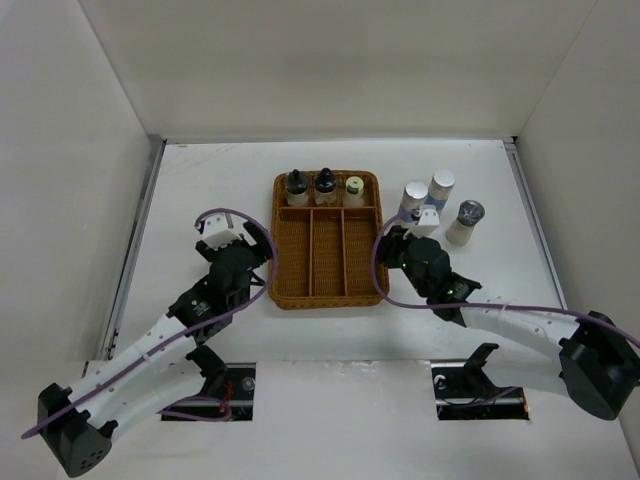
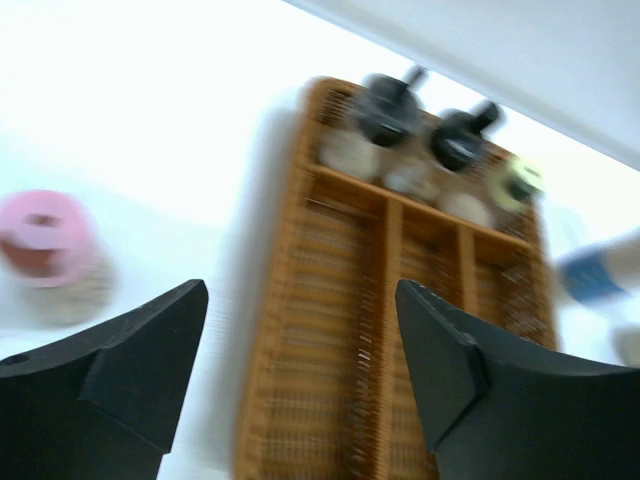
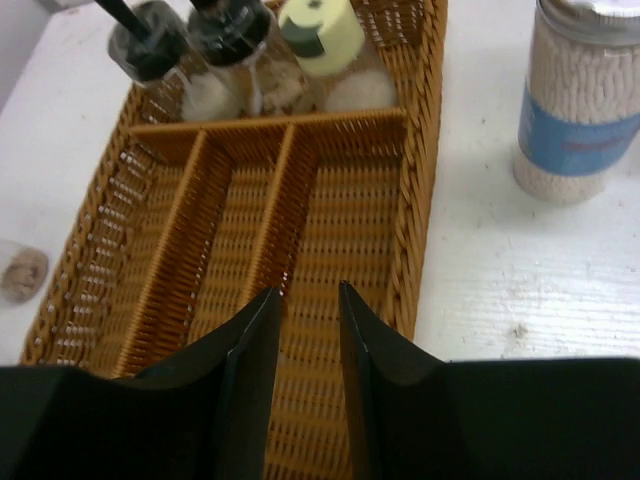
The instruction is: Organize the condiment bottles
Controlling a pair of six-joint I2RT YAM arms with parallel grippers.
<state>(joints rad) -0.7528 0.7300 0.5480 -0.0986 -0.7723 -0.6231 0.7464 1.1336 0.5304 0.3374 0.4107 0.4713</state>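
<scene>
The brown wicker tray holds two black-capped bottles and a yellowish-capped bottle in its back compartment. Two white bottles with blue labels and a silver-capped shaker stand right of the tray. A pink-capped bottle stands left of the tray in the left wrist view; the left arm hides it from above. My left gripper is wide open and empty over the tray's left edge. My right gripper is narrowly open and empty over the tray's right compartment.
The tray's three long front compartments hold nothing. One blue-labelled bottle stands close beside the tray's right rim. White walls enclose the table at the back and on both sides.
</scene>
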